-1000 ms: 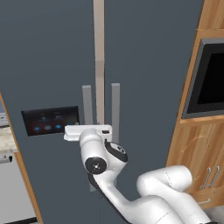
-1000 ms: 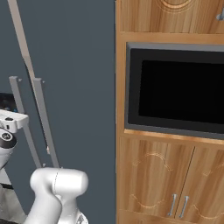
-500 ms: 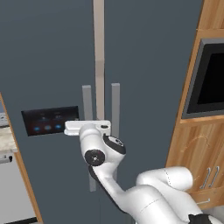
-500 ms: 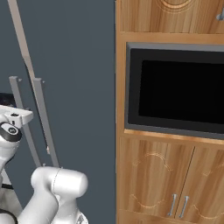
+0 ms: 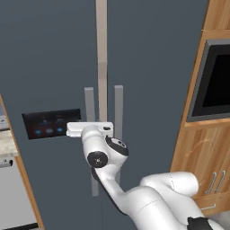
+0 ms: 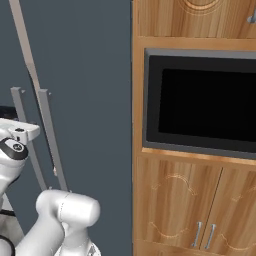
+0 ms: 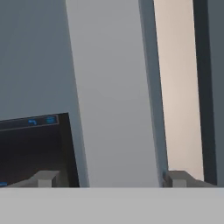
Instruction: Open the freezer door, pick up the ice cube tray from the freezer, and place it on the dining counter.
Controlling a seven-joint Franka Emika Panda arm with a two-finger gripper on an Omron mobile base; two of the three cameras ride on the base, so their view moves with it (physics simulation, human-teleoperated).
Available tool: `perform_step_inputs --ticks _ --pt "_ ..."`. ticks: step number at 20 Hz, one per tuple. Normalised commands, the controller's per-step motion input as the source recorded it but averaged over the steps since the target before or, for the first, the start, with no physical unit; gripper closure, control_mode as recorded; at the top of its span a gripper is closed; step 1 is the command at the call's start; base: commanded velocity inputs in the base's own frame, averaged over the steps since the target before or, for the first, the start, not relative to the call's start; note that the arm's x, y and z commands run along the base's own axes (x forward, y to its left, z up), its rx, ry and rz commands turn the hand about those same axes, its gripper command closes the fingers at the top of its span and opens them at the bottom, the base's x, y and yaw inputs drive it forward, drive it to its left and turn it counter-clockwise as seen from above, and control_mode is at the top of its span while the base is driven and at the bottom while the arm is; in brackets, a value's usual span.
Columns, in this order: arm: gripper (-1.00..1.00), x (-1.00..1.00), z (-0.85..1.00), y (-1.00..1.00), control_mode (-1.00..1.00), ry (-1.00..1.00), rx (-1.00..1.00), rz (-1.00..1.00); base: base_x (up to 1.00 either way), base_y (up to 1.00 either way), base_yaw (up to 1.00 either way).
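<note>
Hand view: grey freezer door handle [image 7: 116, 96]

No legible text, brand or number anywhere, black rectangular display panel [image 5: 51, 124] on the tall dark slate-grey freezer door [image 5: 45, 67] showing small blue lit marks, too blurred to read
</note>
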Motion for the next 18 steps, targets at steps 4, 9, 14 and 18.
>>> perform_step_inputs --ticks 4,9,14,18 --pt "1.0 0.0 0.0 0.0 -1.0 0.0 0.0 0.0 0.0 0.0 0.0" --pt "1.0 -0.01 0.0 0.0 -1.0 0.0 0.0 0.0 0.0 0.0 0.0" --pt "1.0 -0.58 -0.01 0.06 -1.0 0.0 -0.02 0.0 0.0 0.0 0.0" --pt "1.0 -1.0 0.0 0.34 -1.0 0.0 -0.09 0.04 0.0 0.0 0.0"
